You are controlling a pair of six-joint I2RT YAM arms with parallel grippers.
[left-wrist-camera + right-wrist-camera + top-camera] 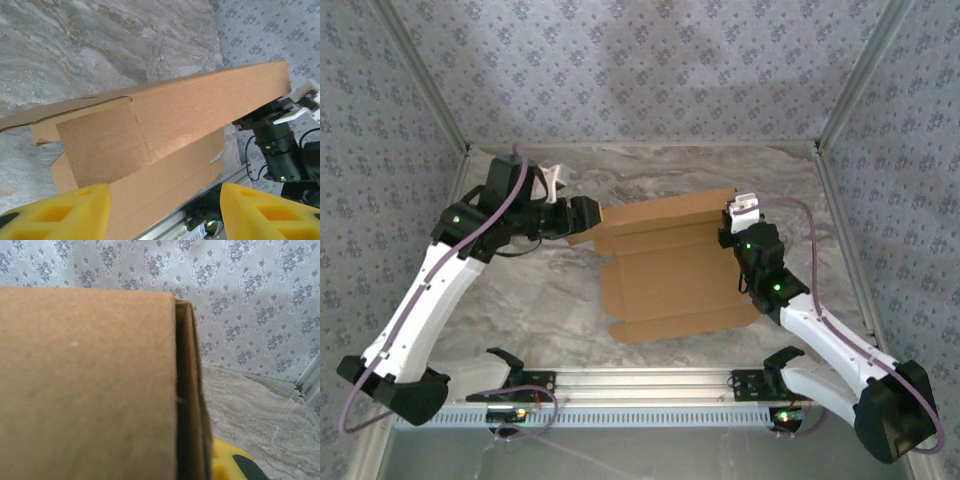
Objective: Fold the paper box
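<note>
On table (520,290), tan paper box (670,270), rear wall up; R fingers (225,460) pinch it, L fingers (70,210) spread.

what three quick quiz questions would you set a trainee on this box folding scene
1. True or false: the box is fully folded shut.
2. Which gripper has its fingers apart? A) left gripper B) right gripper
3. Fill in: the right gripper grips the box's far panel at its ___ end.
Key: 1 false, it lies mostly flat on the table; 2 A; 3 right.
</note>
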